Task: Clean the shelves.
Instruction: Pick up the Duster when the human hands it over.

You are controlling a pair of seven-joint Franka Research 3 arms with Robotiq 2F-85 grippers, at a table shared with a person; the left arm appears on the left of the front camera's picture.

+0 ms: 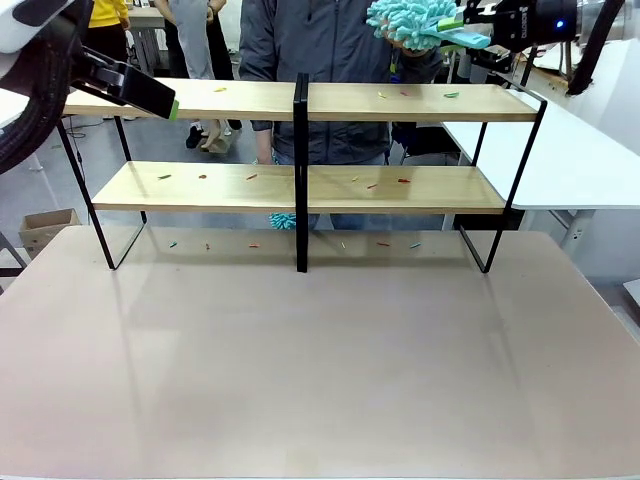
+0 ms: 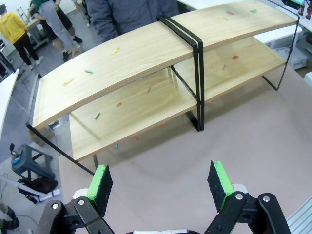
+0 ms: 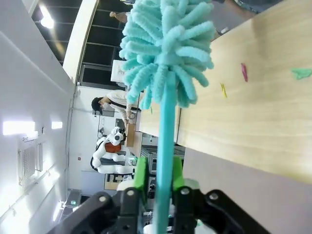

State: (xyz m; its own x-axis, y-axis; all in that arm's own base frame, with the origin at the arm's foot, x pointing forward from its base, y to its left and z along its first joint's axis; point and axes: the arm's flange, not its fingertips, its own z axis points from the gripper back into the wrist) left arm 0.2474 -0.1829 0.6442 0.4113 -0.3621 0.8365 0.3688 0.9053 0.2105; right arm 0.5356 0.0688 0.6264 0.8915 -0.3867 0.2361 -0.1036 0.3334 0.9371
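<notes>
Because small coloured scraps (image 1: 403, 181) lie scattered along both boards of the shelves (image 1: 400, 102), and a few more on the table (image 1: 320, 350) beneath, the tool for sweeping is held high and ready and not lying down anywhere. The shelves stand across the far part of the table, with a person (image 1: 330, 50) just behind them. The right gripper (image 3: 159, 174) is above the right end of the top board (image 3: 258, 112), its jaws pinching the thin teal handle of a fluffy duster (image 1: 410, 22). The green pads (image 3: 141, 173) press on either side of the stem, low down and away from the head. That low grip leaves the whole soft head free, which I judge suits brushing a long flat surface. The head hangs clear of the wood, not touching it, so sweeping looks not yet begun. The left gripper (image 2: 161, 183) hovers near the left end of the top board with its jaws spread wide and nothing between them; it seems kept out of the sweep's path, or ready to steady the frame. A small teal tuft (image 1: 283, 220) shows behind the lower board (image 1: 220, 190), beside the black centre post (image 1: 301, 170); I cannot tell what it belongs to. That post divides each board, so a single long stroke would likely be stopped there.
</notes>
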